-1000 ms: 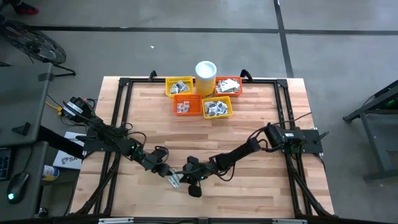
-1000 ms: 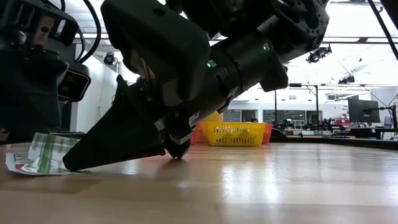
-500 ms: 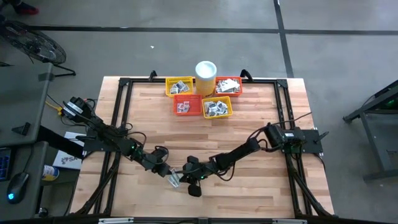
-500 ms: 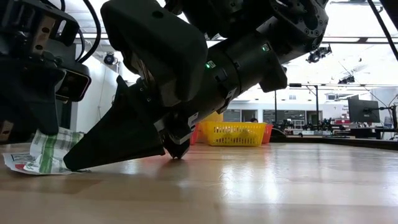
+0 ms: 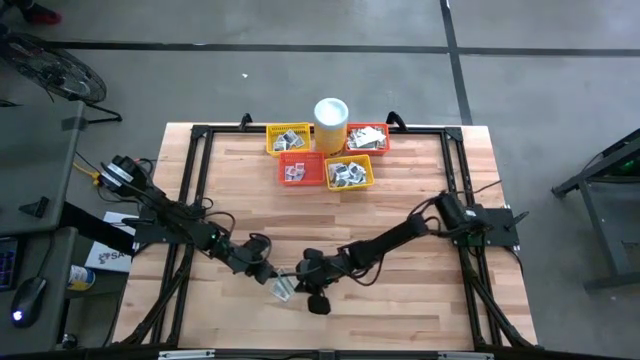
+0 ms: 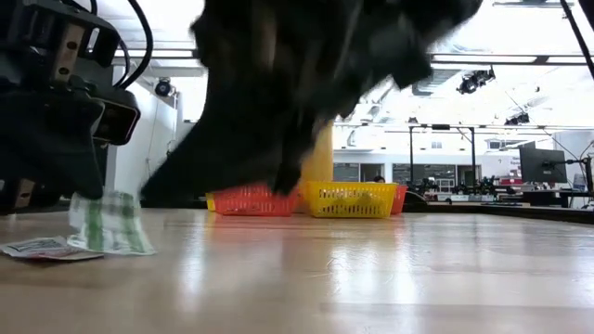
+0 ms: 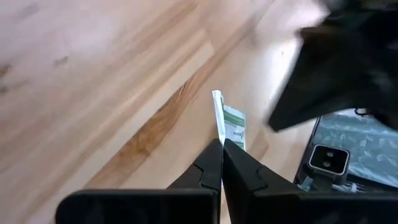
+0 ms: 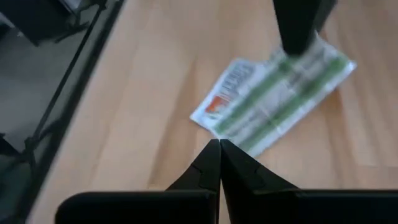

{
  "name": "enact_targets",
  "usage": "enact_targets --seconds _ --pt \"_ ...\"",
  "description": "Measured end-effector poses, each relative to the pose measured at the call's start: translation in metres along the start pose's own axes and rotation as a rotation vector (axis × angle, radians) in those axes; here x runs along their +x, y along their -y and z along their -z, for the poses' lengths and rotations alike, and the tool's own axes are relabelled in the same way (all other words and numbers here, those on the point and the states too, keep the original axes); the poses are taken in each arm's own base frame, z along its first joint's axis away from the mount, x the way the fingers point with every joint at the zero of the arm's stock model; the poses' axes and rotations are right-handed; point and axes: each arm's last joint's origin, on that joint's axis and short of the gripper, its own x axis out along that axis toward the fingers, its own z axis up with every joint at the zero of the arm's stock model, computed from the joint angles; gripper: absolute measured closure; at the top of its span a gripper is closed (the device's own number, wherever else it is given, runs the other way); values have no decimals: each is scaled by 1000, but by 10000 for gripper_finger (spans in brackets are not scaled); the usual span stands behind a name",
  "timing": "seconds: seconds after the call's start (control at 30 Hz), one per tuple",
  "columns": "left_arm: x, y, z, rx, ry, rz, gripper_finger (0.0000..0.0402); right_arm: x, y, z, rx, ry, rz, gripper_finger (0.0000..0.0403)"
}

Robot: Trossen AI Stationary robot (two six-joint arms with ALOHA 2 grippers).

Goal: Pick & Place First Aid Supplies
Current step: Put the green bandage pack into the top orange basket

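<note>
Fingers of the left gripper are closing tight on the edge of a green-striped packet, tilting it up off the near tabletop while a second, red-printed sachet is lying flat just beside it. To its right, the right gripper is hanging close by with fingers shut on nothing. Farther off, the yellow and red-orange baskets are already holding many sachets, so by my reading this one is only just being picked; carrying and dropping are left.

The letters "SA" can be read on the white box left of the table. Print is seen on the green-striped packet, but no word of it is legible.
</note>
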Motion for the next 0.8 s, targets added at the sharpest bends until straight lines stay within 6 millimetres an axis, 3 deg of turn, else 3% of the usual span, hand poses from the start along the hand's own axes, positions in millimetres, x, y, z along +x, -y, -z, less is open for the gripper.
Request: enact_targets --seconds 0.3,0.57,0.8 --pt "-13 15 -9 177 227 57 401 -67 -7 -49 -25 -42 78 402" --pt "-40 49 -24 453 585 57 401 -152 -2 -90 -17 5 268 402" --pt "-64 84 -42 635 776 21 401 -217 2 -117 -48 129 375 391"
